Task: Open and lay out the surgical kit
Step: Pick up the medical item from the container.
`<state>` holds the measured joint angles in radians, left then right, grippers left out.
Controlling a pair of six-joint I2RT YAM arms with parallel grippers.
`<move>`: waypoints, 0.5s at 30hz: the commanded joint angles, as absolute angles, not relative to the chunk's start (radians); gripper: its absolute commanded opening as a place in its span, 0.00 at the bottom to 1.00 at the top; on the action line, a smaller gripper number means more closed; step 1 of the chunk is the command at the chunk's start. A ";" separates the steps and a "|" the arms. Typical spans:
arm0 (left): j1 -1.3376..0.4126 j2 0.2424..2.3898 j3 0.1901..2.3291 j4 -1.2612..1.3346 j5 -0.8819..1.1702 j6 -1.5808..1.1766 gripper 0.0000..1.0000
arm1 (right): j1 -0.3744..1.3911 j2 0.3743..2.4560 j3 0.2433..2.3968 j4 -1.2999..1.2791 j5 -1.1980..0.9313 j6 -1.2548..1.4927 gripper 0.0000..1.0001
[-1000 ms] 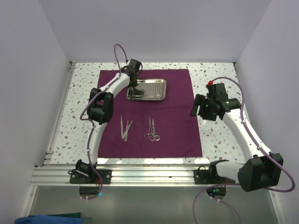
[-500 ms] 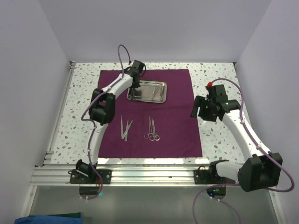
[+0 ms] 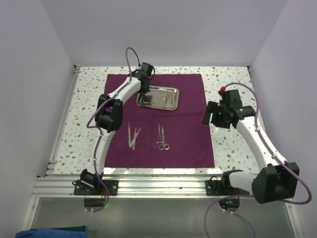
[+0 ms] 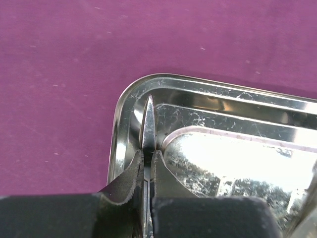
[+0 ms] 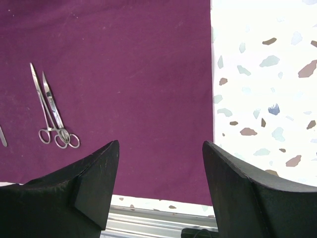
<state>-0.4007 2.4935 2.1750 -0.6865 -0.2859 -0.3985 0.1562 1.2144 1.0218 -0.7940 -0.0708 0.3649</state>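
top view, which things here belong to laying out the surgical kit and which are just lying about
Job: purple cloth; steel tray; tweezers; ring-handled scissors; thin instrument pinched by left gripper at the tray corner.
Just there: speckled table; metal rail; blue fabric; right gripper, open, empty.

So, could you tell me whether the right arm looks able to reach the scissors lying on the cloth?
Probably yes: the right hand hovers open and empty over the cloth's right edge, and the scissors lie bare to its left with nothing between.
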 commanded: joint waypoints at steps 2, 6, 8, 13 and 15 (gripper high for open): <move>-0.408 2.556 2.284 -0.821 -0.095 -0.393 0.00 | 0.153 1.196 1.029 -0.759 -0.094 0.354 0.72; -0.388 2.491 2.315 -0.773 -0.045 -0.399 0.00 | 0.152 1.192 1.037 -0.756 -0.098 0.360 0.72; -0.388 2.468 2.313 -0.759 -0.037 -0.402 0.00 | 0.153 1.186 1.037 -0.755 -0.104 0.362 0.72; -0.388 2.396 2.298 -0.752 -0.018 -0.423 0.00 | 0.153 1.167 1.039 -0.758 -0.112 0.365 0.72; -0.391 2.344 2.267 -0.752 -0.018 -0.437 0.00 | 0.153 1.163 1.039 -0.761 -0.113 0.367 0.72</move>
<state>-0.3950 2.4962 2.2673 -0.7570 -0.0525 -0.4110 0.1562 1.1973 1.0218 -0.7910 -0.0963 0.3660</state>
